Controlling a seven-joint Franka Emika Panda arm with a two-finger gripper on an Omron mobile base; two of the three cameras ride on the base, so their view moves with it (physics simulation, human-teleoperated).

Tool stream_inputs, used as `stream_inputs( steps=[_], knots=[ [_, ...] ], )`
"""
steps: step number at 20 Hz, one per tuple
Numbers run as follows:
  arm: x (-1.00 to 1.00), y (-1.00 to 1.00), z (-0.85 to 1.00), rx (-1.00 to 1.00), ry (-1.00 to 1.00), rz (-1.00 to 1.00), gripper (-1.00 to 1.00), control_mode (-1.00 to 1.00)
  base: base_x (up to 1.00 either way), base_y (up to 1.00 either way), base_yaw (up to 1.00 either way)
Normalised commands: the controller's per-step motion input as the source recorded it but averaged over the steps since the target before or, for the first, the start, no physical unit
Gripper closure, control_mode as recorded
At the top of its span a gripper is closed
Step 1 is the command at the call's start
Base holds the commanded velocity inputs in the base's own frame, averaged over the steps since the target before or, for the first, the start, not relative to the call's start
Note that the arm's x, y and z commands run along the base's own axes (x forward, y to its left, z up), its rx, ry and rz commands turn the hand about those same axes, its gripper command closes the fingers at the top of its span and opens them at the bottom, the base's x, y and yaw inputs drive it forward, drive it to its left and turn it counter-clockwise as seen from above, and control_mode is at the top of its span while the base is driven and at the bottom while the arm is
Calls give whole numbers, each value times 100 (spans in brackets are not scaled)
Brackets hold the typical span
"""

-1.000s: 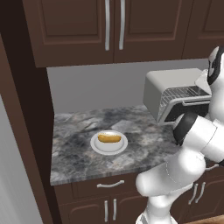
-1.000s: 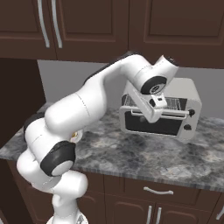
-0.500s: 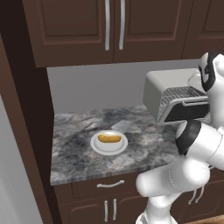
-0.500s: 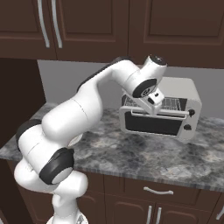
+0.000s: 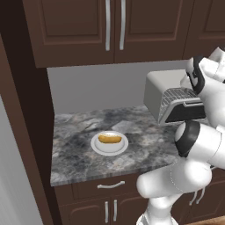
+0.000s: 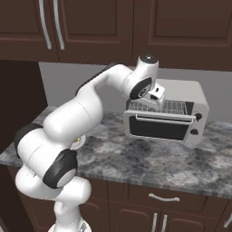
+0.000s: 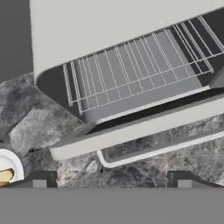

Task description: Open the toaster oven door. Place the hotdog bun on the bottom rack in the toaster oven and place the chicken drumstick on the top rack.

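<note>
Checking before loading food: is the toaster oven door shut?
No, the door of the toaster oven hangs partly open, with the wire rack visible above its top edge in the hand view.

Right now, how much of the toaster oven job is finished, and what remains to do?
Done: the toaster oven door hangs partly open, and the wire rack shows above it. In hand: nothing; the gripper is open and empty above the door. Left: the hotdog bun lies on its white plate, and the hotdog must go in.
</note>
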Motion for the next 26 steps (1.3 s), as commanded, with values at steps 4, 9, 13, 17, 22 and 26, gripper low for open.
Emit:
stream_inputs(
  steps=[4, 9, 13, 17, 22, 26],
  knots=[
    [30, 0, 0, -15, -8, 29, -100, -100, 0, 0, 0],
    [15, 0, 0, -11, -9, 29, -100, -100, 0, 0, 0],
    [6, 0, -9, -9, -2, 17, -100, -100, 0, 0, 0],
    [19, 0, -32, -2, 0, 9, -100, -100, 0, 0, 0],
    [43, 0, -21, 0, 0, 2, -100, -100, 0, 0, 0],
    [15, 0, -20, 0, 0, 0, -100, -100, 0, 0, 0]
  ],
)
